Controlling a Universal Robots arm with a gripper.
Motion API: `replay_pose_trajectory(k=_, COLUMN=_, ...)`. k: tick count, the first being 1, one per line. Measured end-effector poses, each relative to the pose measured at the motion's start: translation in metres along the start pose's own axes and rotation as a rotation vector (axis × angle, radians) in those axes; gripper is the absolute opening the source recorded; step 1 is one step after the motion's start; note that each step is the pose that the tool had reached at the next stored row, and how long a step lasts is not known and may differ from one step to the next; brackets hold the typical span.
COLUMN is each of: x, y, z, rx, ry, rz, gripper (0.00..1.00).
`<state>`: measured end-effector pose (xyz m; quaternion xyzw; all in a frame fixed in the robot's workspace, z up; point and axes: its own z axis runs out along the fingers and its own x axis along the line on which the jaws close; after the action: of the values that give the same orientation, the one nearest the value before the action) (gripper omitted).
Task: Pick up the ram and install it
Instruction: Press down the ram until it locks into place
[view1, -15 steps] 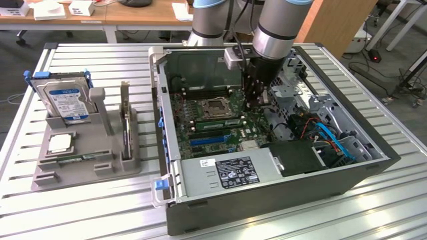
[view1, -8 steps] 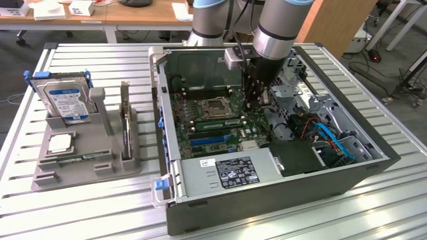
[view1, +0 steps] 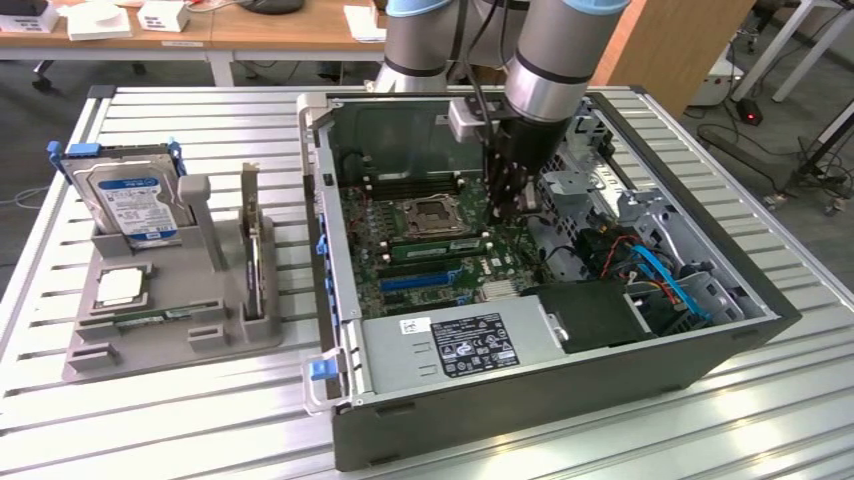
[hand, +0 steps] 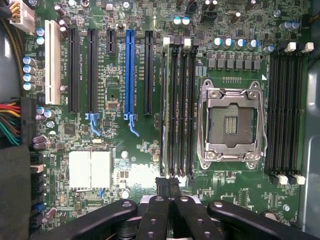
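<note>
Gripper (hand: 168, 185) over motherboard memory slots (hand: 178, 107)

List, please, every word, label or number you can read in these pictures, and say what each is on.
No text can be quoted with confidence.
Blue-and-white label on the hard drive: too blurred to read.
Sticker on the power supply: print too small to read.
White slot markings on the motherboard: too small to read.

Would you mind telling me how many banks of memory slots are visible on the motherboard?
2: the first bank lies between the CPU socket and the expansion slots; the second bank lies on the socket's opposite side.
</note>
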<state>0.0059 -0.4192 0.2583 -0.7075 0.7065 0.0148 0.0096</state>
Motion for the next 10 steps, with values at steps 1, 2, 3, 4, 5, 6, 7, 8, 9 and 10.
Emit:
replay_pose_trajectory(k=1, x=0.0000, y=0.0000, z=0.0004, rx=0.0000, ry=-0.0001, rz=0.000, gripper=0.09)
replay_pose_trajectory(k=2, x=0.0000, y=0.0000, z=0.0009, rx=0.0001, ry=-0.0002, rz=0.000, gripper=0.09)
replay_pose_trajectory(k=3, x=0.0000, y=0.0000, z=0.0014, rx=0.0000, ry=-0.0002, rz=0.000, gripper=0.09)
replay_pose_trajectory(k=4, x=0.0001, y=0.0000, z=0.0020, rx=0.0000, ry=-0.0001, rz=0.000, gripper=0.09)
replay_pose_trajectory(k=5, x=0.0001, y=0.0000, z=0.0027, rx=0.0001, ry=-0.0001, rz=0.000, gripper=0.09)
replay_pose_trajectory(k=6, x=0.0001, y=0.0000, z=0.0033, rx=0.0000, ry=-0.0001, rz=0.000, gripper=0.09)
replay_pose_trajectory(k=7, x=0.0001, y=-0.0001, z=0.0038, rx=0.0000, ry=0.0000, rz=0.000, gripper=0.09)
replay_pose_trajectory(k=8, x=0.0002, y=0.0000, z=0.0042, rx=0.0000, ry=0.0000, rz=0.000, gripper=0.09)
replay_pose_trajectory(k=9, x=0.0002, y=0.0000, z=0.0046, rx=0.0000, ry=0.0000, rz=0.000, gripper=0.09)
replay_pose_trajectory(k=10, x=0.0002, y=0.0000, z=0.0049, rx=0.0000, ry=-0.0001, rz=0.000, gripper=0.09)
